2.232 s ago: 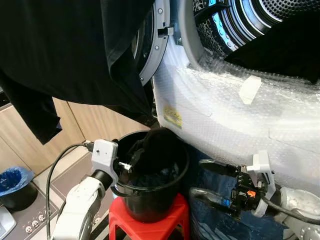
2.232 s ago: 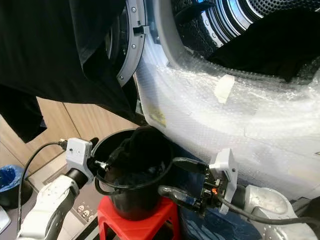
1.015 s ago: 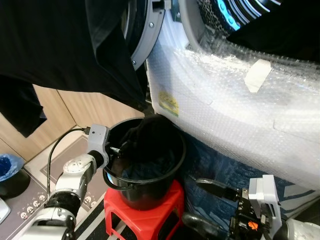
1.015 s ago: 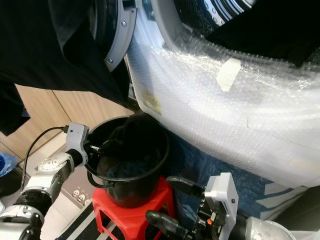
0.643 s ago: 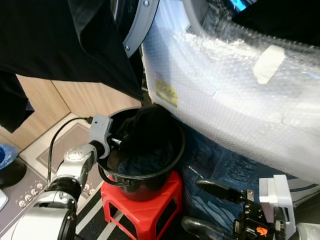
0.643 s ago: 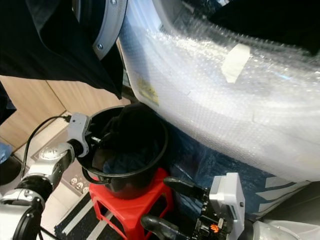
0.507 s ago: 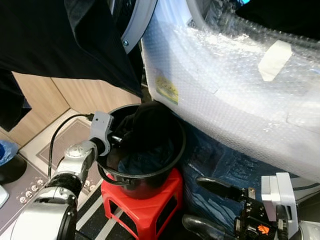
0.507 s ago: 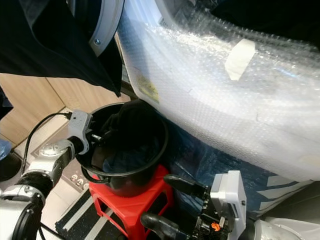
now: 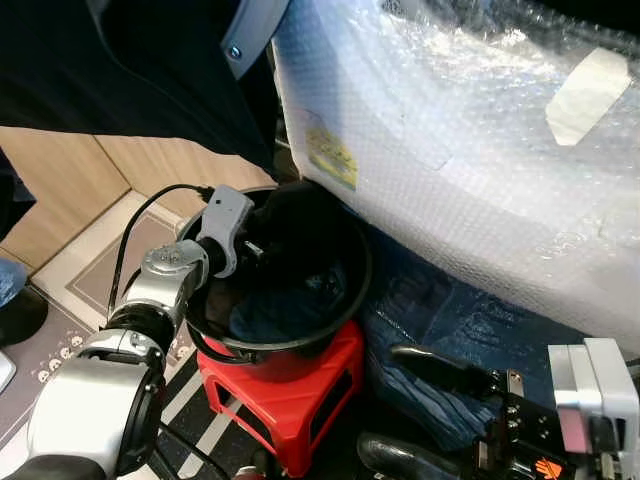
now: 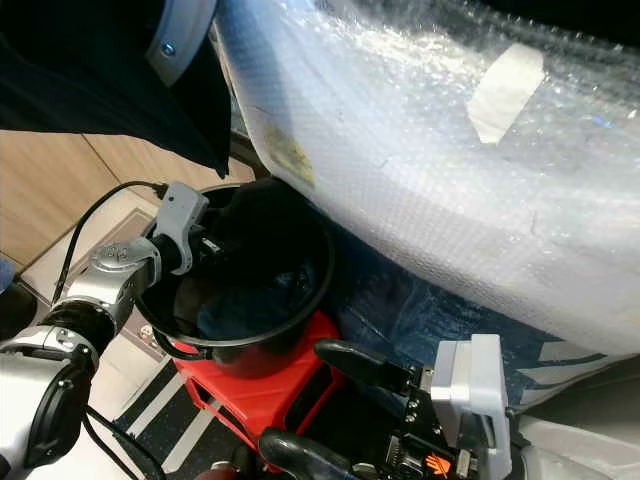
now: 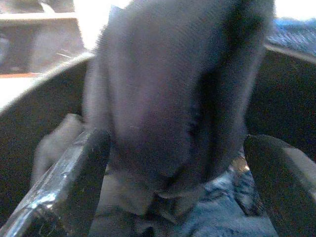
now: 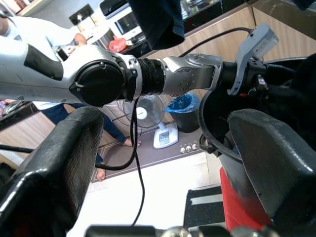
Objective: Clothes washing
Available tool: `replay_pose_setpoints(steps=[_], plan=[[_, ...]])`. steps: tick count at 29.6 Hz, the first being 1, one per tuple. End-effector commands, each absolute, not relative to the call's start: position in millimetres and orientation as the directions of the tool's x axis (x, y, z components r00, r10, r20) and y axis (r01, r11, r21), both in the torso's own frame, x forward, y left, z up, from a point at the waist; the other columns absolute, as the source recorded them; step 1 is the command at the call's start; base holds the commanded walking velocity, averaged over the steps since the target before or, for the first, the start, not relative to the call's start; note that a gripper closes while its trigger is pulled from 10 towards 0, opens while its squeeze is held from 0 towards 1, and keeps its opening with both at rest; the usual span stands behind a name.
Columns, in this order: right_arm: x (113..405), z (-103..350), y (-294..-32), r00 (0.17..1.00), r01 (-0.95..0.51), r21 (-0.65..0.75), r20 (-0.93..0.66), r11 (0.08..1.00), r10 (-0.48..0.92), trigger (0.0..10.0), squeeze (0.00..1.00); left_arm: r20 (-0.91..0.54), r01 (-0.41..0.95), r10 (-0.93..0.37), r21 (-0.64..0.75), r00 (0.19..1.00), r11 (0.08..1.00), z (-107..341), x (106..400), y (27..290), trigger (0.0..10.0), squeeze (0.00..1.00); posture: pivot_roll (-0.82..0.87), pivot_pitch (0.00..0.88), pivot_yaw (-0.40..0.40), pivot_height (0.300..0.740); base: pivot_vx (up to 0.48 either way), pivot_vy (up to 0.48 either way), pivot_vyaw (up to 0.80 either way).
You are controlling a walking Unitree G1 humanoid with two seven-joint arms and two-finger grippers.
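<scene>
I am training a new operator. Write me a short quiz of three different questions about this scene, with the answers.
1. True or false: the black bucket stands directly on the floor.
2. Which gripper reaches into the bucket? A) left gripper B) right gripper
3. Fill in: in the left wrist view, the open fingers stand on either side of a dark ____.

Key:
1. False; it stands on the red stool.
2. A; the right gripper waits open, low beside the stool.
3. garment.
</scene>
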State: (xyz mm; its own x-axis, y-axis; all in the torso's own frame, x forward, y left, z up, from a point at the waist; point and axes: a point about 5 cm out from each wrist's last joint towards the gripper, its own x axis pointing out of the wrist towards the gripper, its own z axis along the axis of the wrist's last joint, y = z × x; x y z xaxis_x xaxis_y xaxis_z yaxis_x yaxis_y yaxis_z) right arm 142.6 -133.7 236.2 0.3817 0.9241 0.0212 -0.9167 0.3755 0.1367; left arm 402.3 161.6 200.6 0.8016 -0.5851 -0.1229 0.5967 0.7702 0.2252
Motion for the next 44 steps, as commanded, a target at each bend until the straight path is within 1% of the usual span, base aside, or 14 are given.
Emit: replay_pose_setpoints(steps=[1,4,6,9,10,13,14,15,25,44], plan=[[133,243,-128,0.343,-0.934,0.123,0.034,0.336,0.939,10.0,0.00,-0.146,0.631,-0.615,0.237,0.775,0.739,205,403,159,10.0,0.00,-0.27,0.524,0.053,0.740,0.000,0.000,0.00],[133,245,-128,0.342,-0.933,0.132,0.038,0.334,0.939,10.0,0.00,-0.134,0.652,-0.639,0.224,0.757,0.724,211,404,155,10.0,0.00,-0.27,0.528,0.054,0.740,0.000,0.000,0.00],[132,249,-127,0.340,-0.932,0.149,0.041,0.331,0.939,10.0,0.00,-0.141,0.686,-0.675,0.247,0.724,0.685,217,405,149,10.0,0.00,-0.28,0.535,0.061,0.740,0.000,0.000,0.00],[132,253,-127,0.339,-0.930,0.162,0.041,0.329,0.940,10.0,0.00,-0.147,0.701,-0.689,0.255,0.709,0.667,219,405,148,10.0,0.00,-0.29,0.541,0.065,0.740,0.000,0.000,0.00],[131,255,-126,0.334,-0.932,0.169,0.050,0.322,0.941,10.0,0.00,-0.150,0.714,-0.704,0.272,0.694,0.646,222,404,148,10.0,0.00,-0.29,0.544,0.067,0.740,0.000,0.000,0.00],[131,257,-126,0.331,-0.932,0.176,0.055,0.317,0.942,10.0,0.00,-0.149,0.721,-0.713,0.278,0.685,0.635,224,404,148,10.0,0.00,-0.28,0.549,0.069,0.740,0.000,0.000,0.00],[131,257,-125,0.330,-0.932,0.178,0.055,0.316,0.942,10.0,0.00,-0.150,0.722,-0.714,0.278,0.684,0.633,225,404,149,4.0,0.00,-0.28,0.554,0.070,0.740,0.000,0.000,0.00],[131,258,-125,0.330,-0.932,0.179,0.055,0.316,0.942,10.0,0.00,-0.147,0.722,-0.715,0.282,0.683,0.632,226,404,149,0.0,0.00,-0.28,0.555,0.070,0.740,0.000,0.000,0.00],[131,265,-123,0.337,-0.925,0.199,0.041,0.323,0.941,10.0,0.00,-0.140,0.731,-0.725,0.266,0.674,0.628,228,404,151,0.0,0.00,-0.28,0.556,0.071,0.740,0.000,0.000,0.00],[131,268,-121,0.345,-0.918,0.221,0.037,0.329,0.938,10.0,0.00,-0.161,0.722,-0.710,0.275,0.686,0.635,222,403,158,0.0,0.00,-0.27,0.541,0.074,0.740,0.000,0.000,0.00]])
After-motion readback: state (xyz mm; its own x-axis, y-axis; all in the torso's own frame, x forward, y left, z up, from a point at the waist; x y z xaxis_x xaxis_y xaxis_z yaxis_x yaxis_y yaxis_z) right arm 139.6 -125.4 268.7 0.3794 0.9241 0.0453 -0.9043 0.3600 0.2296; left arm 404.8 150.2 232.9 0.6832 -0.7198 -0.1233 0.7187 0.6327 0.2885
